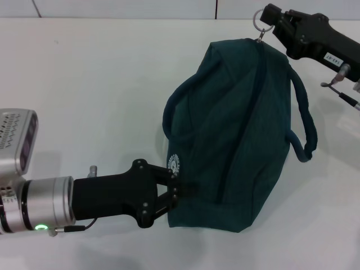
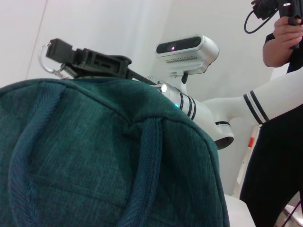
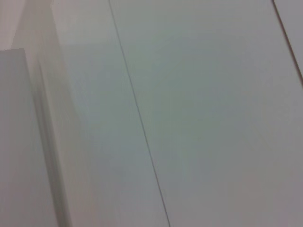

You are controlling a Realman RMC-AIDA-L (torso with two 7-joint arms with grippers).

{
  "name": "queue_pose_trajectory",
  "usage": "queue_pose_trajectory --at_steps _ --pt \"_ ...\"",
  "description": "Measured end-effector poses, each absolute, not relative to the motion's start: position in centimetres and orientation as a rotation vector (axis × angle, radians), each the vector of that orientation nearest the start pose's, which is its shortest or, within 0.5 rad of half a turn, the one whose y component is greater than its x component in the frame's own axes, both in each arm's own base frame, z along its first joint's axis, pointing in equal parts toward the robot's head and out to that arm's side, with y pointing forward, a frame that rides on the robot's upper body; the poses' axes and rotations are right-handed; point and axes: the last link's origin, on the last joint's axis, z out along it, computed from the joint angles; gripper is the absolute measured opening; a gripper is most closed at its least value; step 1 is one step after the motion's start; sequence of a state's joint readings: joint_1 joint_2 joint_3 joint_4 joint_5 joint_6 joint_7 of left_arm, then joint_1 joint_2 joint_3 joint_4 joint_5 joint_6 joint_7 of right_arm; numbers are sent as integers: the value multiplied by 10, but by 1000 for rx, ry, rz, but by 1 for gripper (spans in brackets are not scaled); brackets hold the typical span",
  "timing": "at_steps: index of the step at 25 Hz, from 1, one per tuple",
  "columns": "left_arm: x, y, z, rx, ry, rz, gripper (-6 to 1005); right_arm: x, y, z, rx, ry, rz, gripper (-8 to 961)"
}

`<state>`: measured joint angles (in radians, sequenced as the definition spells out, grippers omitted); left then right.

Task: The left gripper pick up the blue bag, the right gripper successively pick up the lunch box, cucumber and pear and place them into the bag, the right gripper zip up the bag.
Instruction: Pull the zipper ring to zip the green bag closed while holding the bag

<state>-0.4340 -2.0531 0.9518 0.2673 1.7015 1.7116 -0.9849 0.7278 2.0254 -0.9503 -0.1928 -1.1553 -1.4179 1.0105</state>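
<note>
One blue bag, zipped closed so its contents are hidden, with two loop handles, lies on the white table. The left gripper, at 7 o'clock, clamps its near end; the right gripper, at 1 o'clock, pinches the zipper ring.

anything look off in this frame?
Nothing stands out. Bag lies zipped on the table, left gripper clamped on its near end, right gripper holding the zipper ring at the far end. No spills or damage.
</note>
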Motion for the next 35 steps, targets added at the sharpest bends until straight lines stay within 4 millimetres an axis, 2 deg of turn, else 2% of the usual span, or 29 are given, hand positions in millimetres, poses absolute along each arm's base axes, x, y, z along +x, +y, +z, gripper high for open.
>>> queue_pose_trajectory --at_steps 6,13,18,24,26,29,31,34,35 --pt "-280 247 -44 -2731 -552 -1082 70 198 389 -12 -2300 544 1250 10" --pt "-301 256 -28 -2422 -669 -1089 69 196 390 -11 -2286 743 1345 9" --pt "-310 257 -25 -2328 -706 -1072 68 196 392 -7 -2251 769 1373 9" --pt "-309 256 -26 -2341 -663 -1066 167 194 396 -4 -2219 770 1393 9" --pt "-308 256 -21 -2313 -672 -1099 242 195 397 -3 -2211 775 1392 9" --pt "-306 262 -5 -2280 -706 -1157 355 194 398 -3 -2208 787 1392 10" --pt "-300 272 14 -2289 -727 -1187 424 193 399 -4 -2208 797 1398 10" --pt "-284 288 32 -2347 -721 -1201 528 191 400 -5 -2212 807 1402 9" --pt "-273 296 38 -2389 -712 -1196 563 191 400 -5 -2214 812 1403 9"
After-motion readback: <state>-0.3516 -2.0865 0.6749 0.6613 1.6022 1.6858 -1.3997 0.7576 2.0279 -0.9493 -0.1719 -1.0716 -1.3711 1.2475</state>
